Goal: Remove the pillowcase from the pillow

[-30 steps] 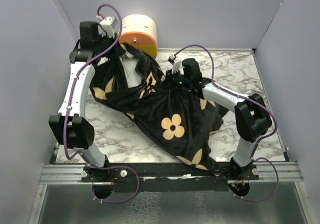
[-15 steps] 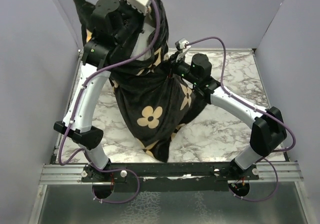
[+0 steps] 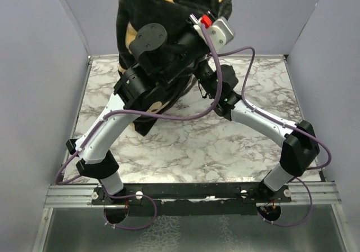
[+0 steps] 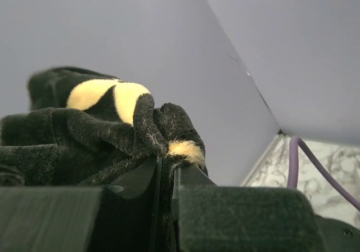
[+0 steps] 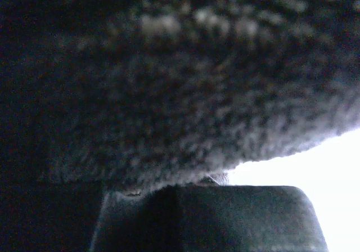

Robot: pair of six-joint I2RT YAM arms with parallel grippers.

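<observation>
A big, soft, black pillowcase (image 3: 135,10) made of fuzzy cloth with tan flower shapes hangs high above the far side of the white and grey marble desk (image 3: 185,151). Its top runs out of the picture. Its low end dangles over the far left part of the desk. I cannot tell if that end touches the desk, because an arm is in the way.

The left arm (image 3: 107,134), silver and black, is lifted up high over the far side of the desk. The left fingers (image 4: 236,218) are clenched on a fold of the pillowcase. The left wrist camera shows the fuzzy cloth squeezed in the thin gap between them. A bunch of cloth sticks up past the tips, with a big tan patch and a little tan tuft on it. A pale grey wall (image 4: 140,38) is behind the cloth, and a purple cable (image 4: 293,162) runs down on the right.

The right arm (image 3: 259,117) starts at the near right corner of the desk and reaches toward the far middle. Its end goes in under the left arm, next to the hanging cloth. The right wrist camera shows almost nothing but dark fuzzy cloth, very close and blurry. One of the right fingers (image 5: 208,218) shows at the bottom, with cloth lying right on it. The right fingers are clenched, most likely on the cloth.
</observation>
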